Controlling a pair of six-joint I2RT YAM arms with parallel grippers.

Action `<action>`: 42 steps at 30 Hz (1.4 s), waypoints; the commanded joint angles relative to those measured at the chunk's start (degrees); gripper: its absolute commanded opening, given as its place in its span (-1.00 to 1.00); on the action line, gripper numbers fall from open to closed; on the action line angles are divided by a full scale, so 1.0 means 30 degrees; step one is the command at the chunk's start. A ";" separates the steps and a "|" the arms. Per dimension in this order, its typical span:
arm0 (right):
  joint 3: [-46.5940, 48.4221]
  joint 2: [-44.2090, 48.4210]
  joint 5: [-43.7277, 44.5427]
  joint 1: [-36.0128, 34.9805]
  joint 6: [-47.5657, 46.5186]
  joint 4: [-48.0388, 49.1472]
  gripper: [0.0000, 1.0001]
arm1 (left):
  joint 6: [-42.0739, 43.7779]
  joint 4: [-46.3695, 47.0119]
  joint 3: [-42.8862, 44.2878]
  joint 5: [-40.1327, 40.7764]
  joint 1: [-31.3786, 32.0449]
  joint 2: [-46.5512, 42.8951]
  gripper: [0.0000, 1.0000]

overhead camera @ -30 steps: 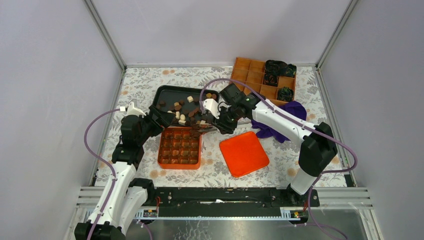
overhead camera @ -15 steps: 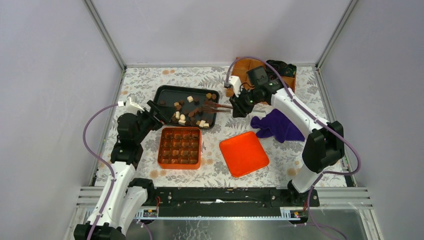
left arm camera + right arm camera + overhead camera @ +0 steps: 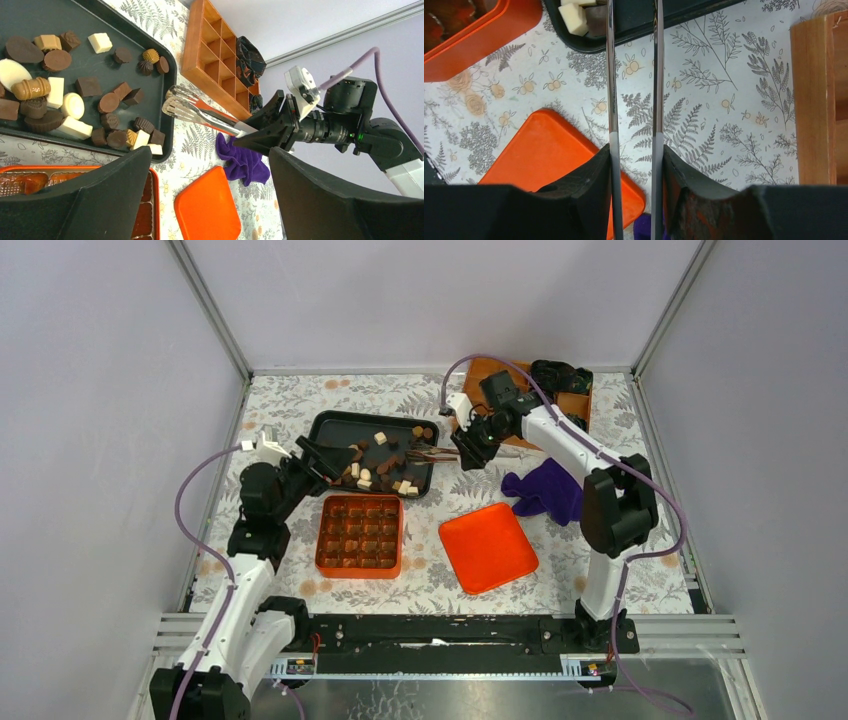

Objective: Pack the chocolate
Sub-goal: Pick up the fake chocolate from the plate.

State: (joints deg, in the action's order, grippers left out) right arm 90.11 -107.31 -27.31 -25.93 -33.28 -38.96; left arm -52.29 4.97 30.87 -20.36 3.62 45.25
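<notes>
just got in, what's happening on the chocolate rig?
The right gripper holds metal tongs, their tips at the right edge of the black tray of loose chocolates, apparently empty. The left gripper hangs open at the tray's left side. The orange compartment box sits in front, its lid off beside it.

A wooden divided box (image 3: 191,40) sat at the table's far right corner, black-and-green bundles (image 3: 250,52) in some compartments; a crumpled purple cloth (image 3: 548,490) lay just nearer, apart.
</notes>
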 commanded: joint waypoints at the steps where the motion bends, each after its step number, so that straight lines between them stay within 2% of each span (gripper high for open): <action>1: 0.1915 -0.0685 -0.0017 -0.0186 -0.0352 0.0072 -0.14 | -0.0589 0.1820 -0.0642 -0.0039 -0.0180 -0.0220 0.89; 8: 0.2782 -0.1612 0.0072 -0.0564 0.0006 -0.0188 -0.11 | -0.0875 0.1974 -0.0702 -0.0518 -0.0180 0.0112 0.89; 17: 0.3606 -0.2436 0.0559 -0.0857 -0.0138 -0.0579 -0.08 | -0.0907 0.0804 -0.1322 0.0082 -0.0185 -0.1608 0.90; 27: 0.4281 -0.3457 0.1197 -0.1218 -0.0204 -0.0871 -0.03 | -0.1038 0.0844 -0.1387 -0.0178 -0.0180 -0.1460 0.89; 42: 0.5765 -0.4653 0.2083 -0.1605 0.0018 -0.1222 -0.08 | -0.1209 0.1116 -0.1662 -0.0246 -0.0181 -0.1502 0.90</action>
State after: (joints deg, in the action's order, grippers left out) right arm 104.40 -120.95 -22.06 -30.04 -33.32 -42.17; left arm -55.59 6.35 26.44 -20.53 3.62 40.97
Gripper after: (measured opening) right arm 0.475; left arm 0.949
